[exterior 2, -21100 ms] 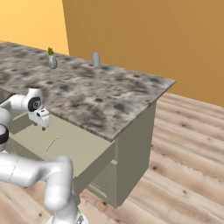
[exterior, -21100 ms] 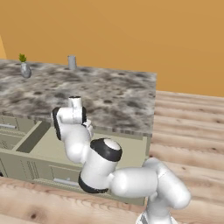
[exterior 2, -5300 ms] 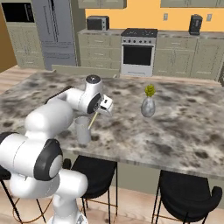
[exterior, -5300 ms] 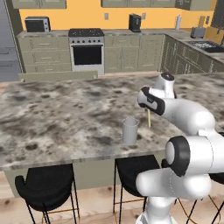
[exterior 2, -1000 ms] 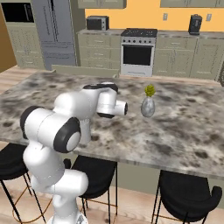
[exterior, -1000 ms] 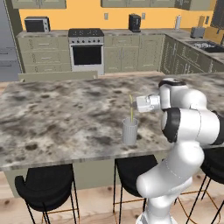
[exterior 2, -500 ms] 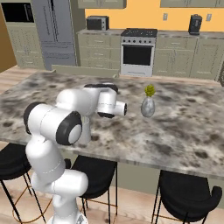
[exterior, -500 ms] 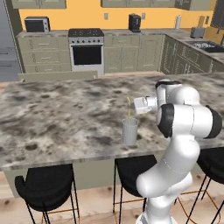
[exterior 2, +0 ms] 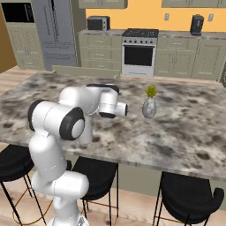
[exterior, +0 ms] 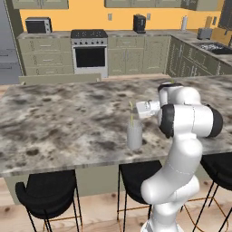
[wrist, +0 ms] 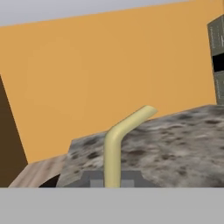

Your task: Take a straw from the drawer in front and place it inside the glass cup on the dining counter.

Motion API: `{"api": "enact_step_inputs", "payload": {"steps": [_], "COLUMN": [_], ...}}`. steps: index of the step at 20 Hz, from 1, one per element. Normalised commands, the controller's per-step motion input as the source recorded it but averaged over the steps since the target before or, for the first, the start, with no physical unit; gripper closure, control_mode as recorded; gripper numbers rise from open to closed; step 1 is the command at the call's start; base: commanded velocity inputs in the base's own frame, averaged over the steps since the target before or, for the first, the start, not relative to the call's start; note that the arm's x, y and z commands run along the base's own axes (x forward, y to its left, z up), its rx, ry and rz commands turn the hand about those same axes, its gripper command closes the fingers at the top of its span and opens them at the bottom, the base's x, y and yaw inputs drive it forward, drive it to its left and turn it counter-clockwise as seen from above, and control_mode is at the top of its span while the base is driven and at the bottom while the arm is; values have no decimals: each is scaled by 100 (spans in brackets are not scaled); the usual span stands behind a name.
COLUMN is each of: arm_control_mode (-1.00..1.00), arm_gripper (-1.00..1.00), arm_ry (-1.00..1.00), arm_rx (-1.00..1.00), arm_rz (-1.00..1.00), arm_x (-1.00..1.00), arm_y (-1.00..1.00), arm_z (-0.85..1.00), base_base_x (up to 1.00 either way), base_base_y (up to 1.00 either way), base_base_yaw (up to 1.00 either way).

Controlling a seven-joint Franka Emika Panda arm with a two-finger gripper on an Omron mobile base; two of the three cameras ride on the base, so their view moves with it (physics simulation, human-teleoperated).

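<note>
straw (exterior: 132, 114) in glass cup (exterior: 134, 137)

Pale yellow straw (wrist: 113, 151), speckled grey counter (exterior: 54, 122)

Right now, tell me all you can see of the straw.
The straw is a thin, pale yellow stick with a bent top, which the hand view shows up close. It stands about upright, its lower end inside the glass cup on the dining counter. The gripper is at its upper part; whether it grips cannot be told.
</note>
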Motion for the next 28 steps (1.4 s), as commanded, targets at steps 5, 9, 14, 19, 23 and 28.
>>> {"api": "enact_step_inputs", "payload": {"steps": [5, 9, 14, 19, 23, 28], "arm_control_mode": [-100, -100, -100, -100, -100, -100], "arm_gripper": [100, 100, 100, -100, -100, -100], "arm_ry": [0, 0, 0, 0, 0, -2], "arm_rx": [0, 0, 0, 0, 0, -5], "arm_rz": [1, 0, 0, 0, 0, 0], "arm_x": [0, -40, -41, -20, 0, 0], "arm_y": [0, 0, 0, 0, 0, 0], "arm_z": [-13, -9, -7, -1, 0, 0], "base_base_x": [0, 0, 0, 0, 0, 0], "base_base_y": [0, 0, 0, 0, 0, 0], "base_base_yaw": [0, 0, 0, 0, 0, 0]}}
